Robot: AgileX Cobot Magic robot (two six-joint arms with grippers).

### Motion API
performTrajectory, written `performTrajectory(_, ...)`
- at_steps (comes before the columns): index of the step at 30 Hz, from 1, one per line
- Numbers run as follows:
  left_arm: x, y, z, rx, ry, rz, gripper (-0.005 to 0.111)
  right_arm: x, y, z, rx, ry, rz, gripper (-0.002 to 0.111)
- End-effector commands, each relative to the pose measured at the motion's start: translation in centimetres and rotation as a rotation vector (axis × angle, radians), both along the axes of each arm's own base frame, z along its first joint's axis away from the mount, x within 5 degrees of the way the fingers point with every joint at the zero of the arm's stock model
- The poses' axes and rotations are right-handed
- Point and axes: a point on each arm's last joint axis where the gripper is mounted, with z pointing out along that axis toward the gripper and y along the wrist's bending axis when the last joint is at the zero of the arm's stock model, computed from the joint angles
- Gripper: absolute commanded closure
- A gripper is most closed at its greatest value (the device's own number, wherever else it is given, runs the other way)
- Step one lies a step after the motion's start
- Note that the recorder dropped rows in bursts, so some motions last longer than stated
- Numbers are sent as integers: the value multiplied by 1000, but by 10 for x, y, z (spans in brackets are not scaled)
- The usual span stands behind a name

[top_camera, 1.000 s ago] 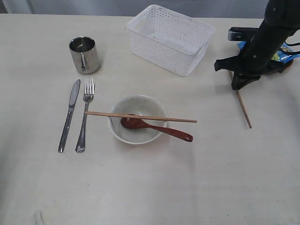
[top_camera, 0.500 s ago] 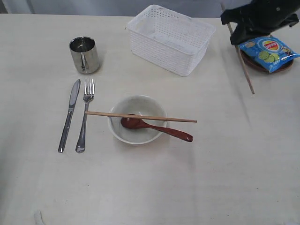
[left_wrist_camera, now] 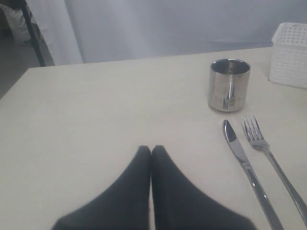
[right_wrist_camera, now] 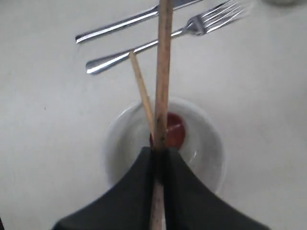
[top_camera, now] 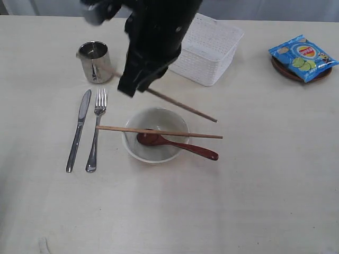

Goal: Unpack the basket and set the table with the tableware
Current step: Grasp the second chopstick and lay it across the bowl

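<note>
- the right gripper (top_camera: 128, 89) hangs in the upper middle of the exterior view. its jaws are pinched nearly together on the held chopstick (top_camera: 183, 106), clamped well off its middle.
- that stick is tilted. its long free end slopes down toward the lower right, above the far rim of the bowl (top_camera: 132, 151), and its short end pokes toward the mug (top_camera: 95, 62).
- the resting chopstick (top_camera: 159, 132) lies across the bowl's rim, and the spoon (top_camera: 185, 147) sits with its head in the bowl.
- the knife (top_camera: 79, 127) and fork (top_camera: 95, 132) lie side by side to the left of the bowl.
- the left gripper (left_wrist_camera: 151, 149) has its fingers pressed together with nothing between them.
- risk 1: the long free end could catch the resting chopstick on the way down and roll it off the rim.
- risk 2: an off-centre pinch on a thin round stick lets it pivot, so it may land crooked or crossing its partner.
- risk 3: if let go while high and sloped, it could bounce or roll off onto the table (top_camera: 254, 201).
- risk 4: the short end may clip the mug if the arm swings left.
- the basket (top_camera: 220, 47) is partly hidden by the arm. the plate (top_camera: 288, 73) sits at upper right under a chip bag (top_camera: 302, 55), not yet set.
</note>
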Motion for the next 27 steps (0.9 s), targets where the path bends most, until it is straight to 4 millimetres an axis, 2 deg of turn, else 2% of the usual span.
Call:
performTrajectory(1,0,0,-1,1,0,-4,107,-2,13,-34,-204,-10,117,109)
performTrajectory(7,0,0,-1,1,0,-4,107,2,12,-40,-251,-88,281,109)
performTrajectory(16,0,0,-1,1,0,-4,107,8,22,-62,-224,-50,150,109)
performTrajectory(27,0,0,-1,1,0,-4,107,11,25,-88,-262,-4,169,109)
